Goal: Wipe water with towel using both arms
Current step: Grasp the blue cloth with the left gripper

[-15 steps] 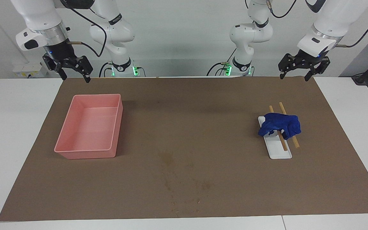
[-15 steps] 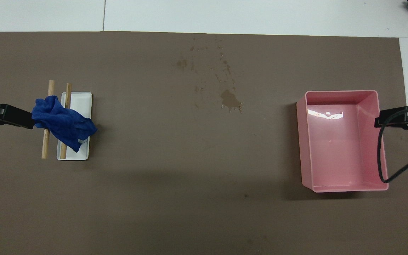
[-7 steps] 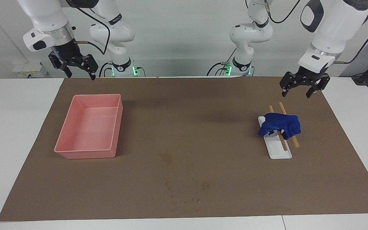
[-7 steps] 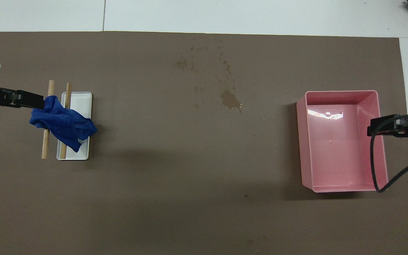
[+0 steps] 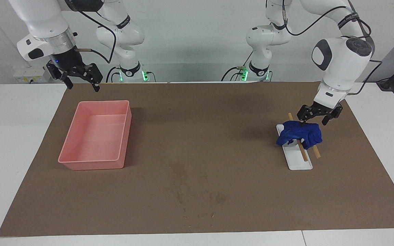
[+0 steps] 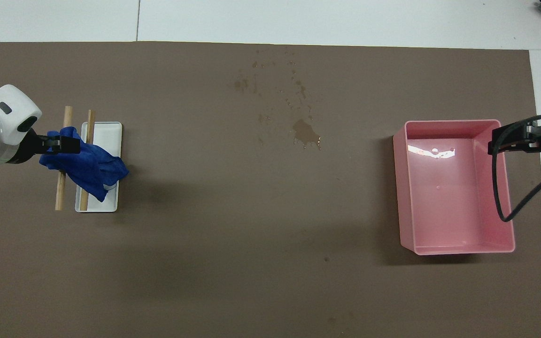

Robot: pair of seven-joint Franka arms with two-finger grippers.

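My left gripper [image 5: 315, 118] hangs with its fingers spread wide well above the blue towel [image 5: 299, 134], which lies crumpled over two wooden sticks [image 5: 302, 152] and a white tray [image 5: 299, 163] at the left arm's end of the brown mat [image 5: 217, 136]. My right gripper [image 5: 80, 78] waits, also spread wide and empty, over the mat's edge by the pink bin [image 5: 96, 135]. The water [image 5: 180, 169] sits as a dark blotch mid-mat, farther from me than the bin and well apart from the towel.
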